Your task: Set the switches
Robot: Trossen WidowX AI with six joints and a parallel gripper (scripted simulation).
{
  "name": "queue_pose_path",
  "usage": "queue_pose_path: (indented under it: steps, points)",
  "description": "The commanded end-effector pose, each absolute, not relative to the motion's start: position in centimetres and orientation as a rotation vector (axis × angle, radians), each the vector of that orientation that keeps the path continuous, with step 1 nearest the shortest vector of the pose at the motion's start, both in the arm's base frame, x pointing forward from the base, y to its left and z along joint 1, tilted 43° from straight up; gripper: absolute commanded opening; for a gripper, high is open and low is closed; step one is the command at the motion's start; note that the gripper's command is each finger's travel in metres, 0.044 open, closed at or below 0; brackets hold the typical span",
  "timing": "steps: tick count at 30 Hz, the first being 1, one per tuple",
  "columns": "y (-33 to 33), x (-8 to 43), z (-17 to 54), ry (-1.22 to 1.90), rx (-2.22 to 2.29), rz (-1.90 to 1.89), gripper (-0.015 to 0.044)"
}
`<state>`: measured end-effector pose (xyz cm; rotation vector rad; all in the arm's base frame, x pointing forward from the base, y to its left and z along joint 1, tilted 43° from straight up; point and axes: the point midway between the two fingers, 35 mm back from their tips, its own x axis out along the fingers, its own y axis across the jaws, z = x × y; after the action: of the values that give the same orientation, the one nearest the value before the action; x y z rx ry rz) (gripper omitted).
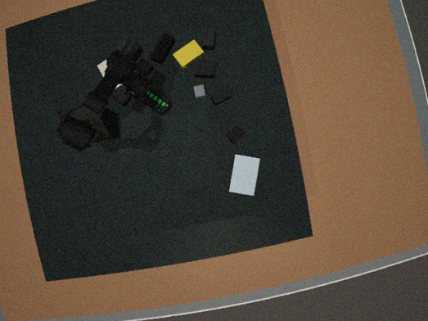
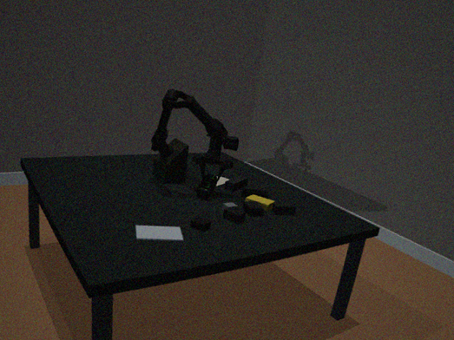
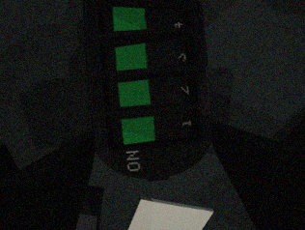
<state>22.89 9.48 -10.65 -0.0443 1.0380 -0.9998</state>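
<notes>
The dark controller unit (image 1: pixel 164 107) (image 2: pixel 205 191) (image 3: pixel 159 161) hangs just above the bench, slightly tilted, with its switch side facing up. My gripper (image 2: pixel 209 183) (image 3: pixel 152 133) is shut on the unit, one finger on each long side. In the wrist view, the green ends of switches 1 to 4 (image 3: pixel 135 93) show in a row on the ON side. Switches 5 and 6 lie outside that view. Which ends are pressed down is hard to tell in the dim light. The label on the underside is hidden.
A beige sheet (image 1: pixel 102 68) (image 2: pixel 221 181) (image 3: pixel 169 217) lies below the arm. A yellow block (image 1: pixel 188 53) (image 2: pixel 260 199), a small grey square (image 1: pixel 199 91) (image 2: pixel 230 204) and several dark modules (image 1: pixel 163 48) (image 2: pixel 200 224) lie nearby. A white sheet (image 1: pixel 245 174) (image 2: pixel 158 232) lies farther out.
</notes>
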Motion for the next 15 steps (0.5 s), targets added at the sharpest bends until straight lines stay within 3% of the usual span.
queue_pose_path:
  steps: [1,15]
  points:
    - [9.6,23.2,-10.2,1.040,-0.040,-0.997,0.0336]
    - [9.9,23.7,-9.2,1.066,-0.026,-1.000,0.0336]
